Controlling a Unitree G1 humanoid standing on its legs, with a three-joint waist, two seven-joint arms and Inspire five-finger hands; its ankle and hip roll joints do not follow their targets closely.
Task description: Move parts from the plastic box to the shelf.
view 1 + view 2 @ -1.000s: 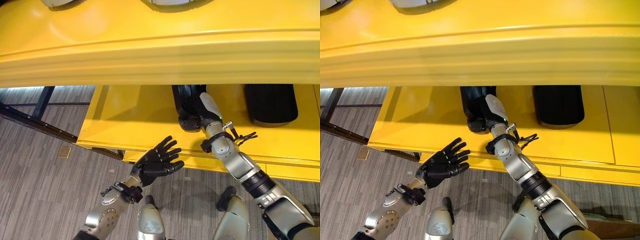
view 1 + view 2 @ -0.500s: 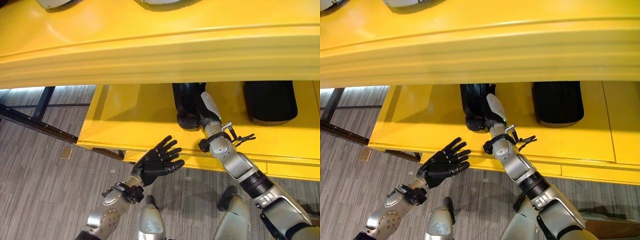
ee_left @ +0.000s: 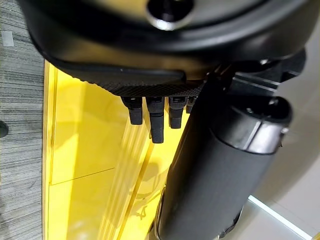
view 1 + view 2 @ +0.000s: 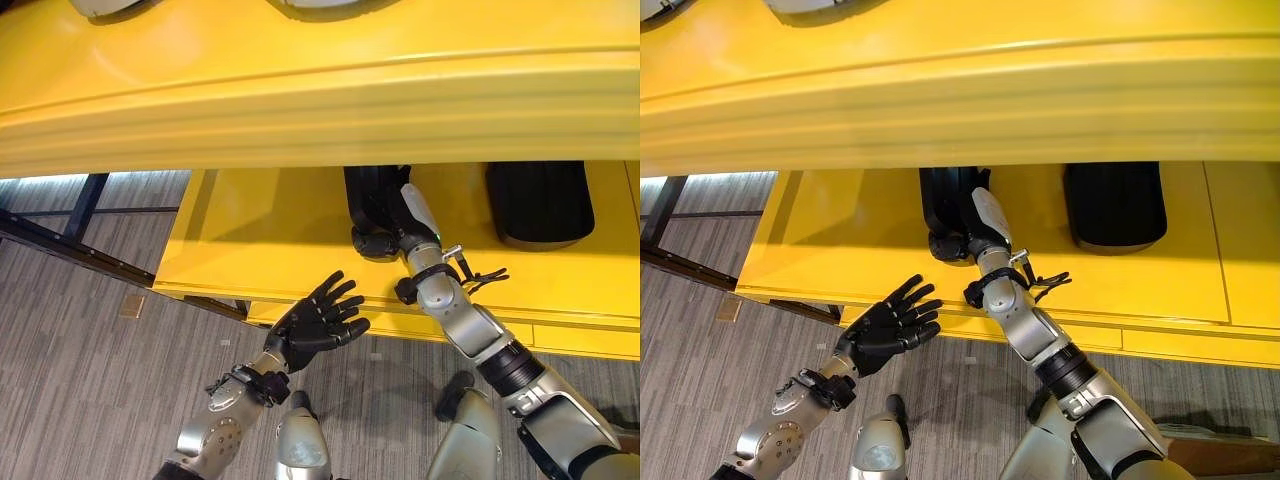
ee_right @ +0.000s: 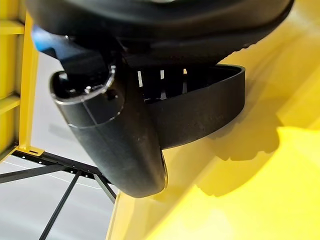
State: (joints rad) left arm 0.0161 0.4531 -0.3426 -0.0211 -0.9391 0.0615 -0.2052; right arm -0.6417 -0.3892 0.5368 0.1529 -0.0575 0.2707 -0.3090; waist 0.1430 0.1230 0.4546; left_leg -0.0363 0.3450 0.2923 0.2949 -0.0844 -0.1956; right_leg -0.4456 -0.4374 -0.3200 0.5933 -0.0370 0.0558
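Since a second ago the right hand and the black part on the lower shelf have hardly moved; the left hand has barely shifted. The part lies on the yellow lower shelf, its far end hidden under the front lip of the upper shelf. In the eye views the right hand sits at the part's near end, but the wrist and white-covered back of the hand hide its fingers. The right wrist view gives what they lack: the fingers reach over the part's curved black edge with the thumb beside it, so the hand seems to be clasped on the part, though the contact itself is in shadow. A second black part rests on the same shelf, well apart to the right, also cut off by the lip. The left hand hangs before the shelf edge over the grey carpet, fingers spread and empty; its wrist view shows straight fingertips towards the yellow shelf.
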